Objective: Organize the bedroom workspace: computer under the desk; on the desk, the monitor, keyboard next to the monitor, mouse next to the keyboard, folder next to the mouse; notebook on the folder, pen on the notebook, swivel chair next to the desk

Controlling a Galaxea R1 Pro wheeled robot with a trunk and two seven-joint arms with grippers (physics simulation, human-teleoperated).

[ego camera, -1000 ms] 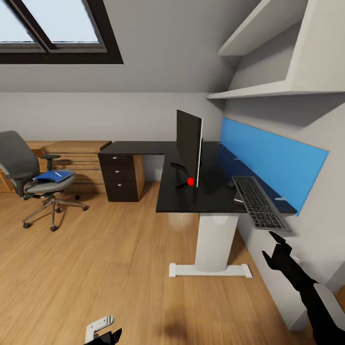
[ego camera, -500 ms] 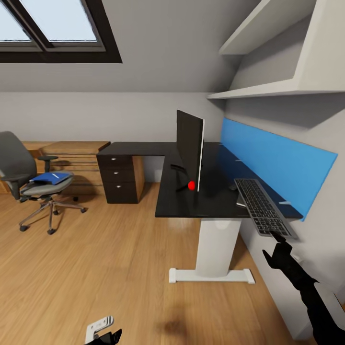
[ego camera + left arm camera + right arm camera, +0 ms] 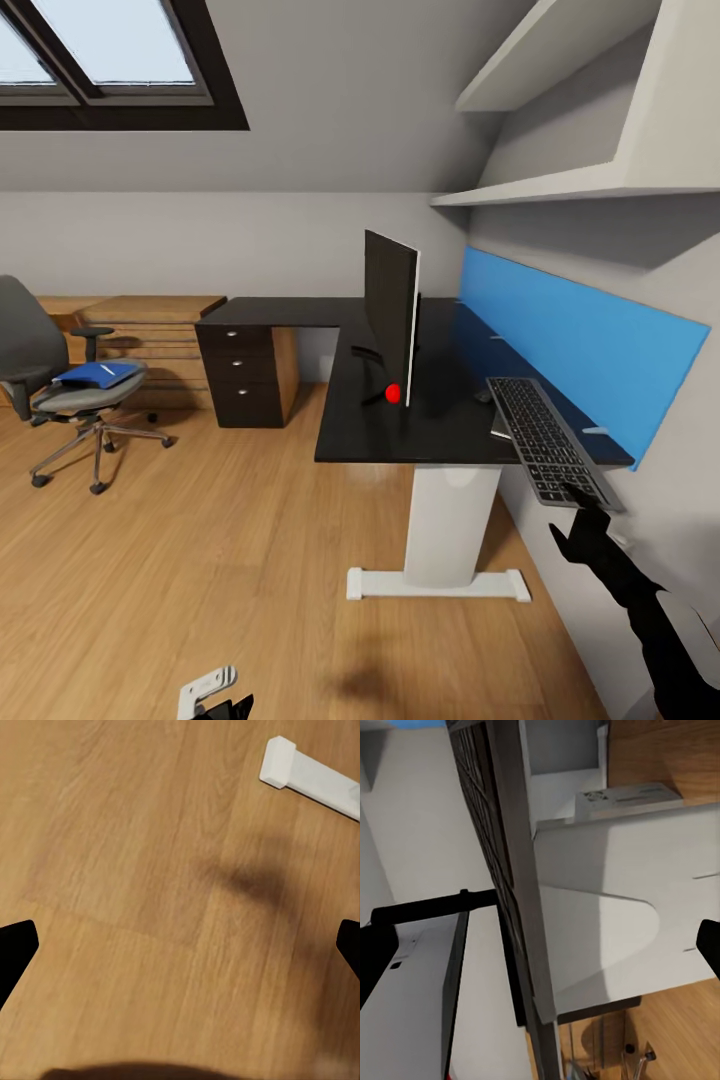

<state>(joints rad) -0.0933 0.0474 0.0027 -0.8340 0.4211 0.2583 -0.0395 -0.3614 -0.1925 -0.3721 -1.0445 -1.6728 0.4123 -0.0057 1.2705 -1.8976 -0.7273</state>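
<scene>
Not yet gripping the keyboard (image 3: 548, 440) at its near end, right gripper (image 3: 583, 502) at lower right, fingers wide open around the edge. Keyboard partly on the desk (image 3: 400, 420), overhanging the front edge, right of the monitor (image 3: 390, 310). Left gripper (image 3: 180, 945) spread wide, empty over the wood floor (image 3: 135, 832). Folder (image 3: 97, 374) on the swivel chair (image 3: 60, 390) at left. Compared with a second ago, whole view shifted; keyboard nearer the gripper.

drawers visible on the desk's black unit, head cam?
3, stacked one above another in the black drawer unit at the far left end of the desk, beside the wooden dresser: top, middle, bottom. None look hidden.
</scene>
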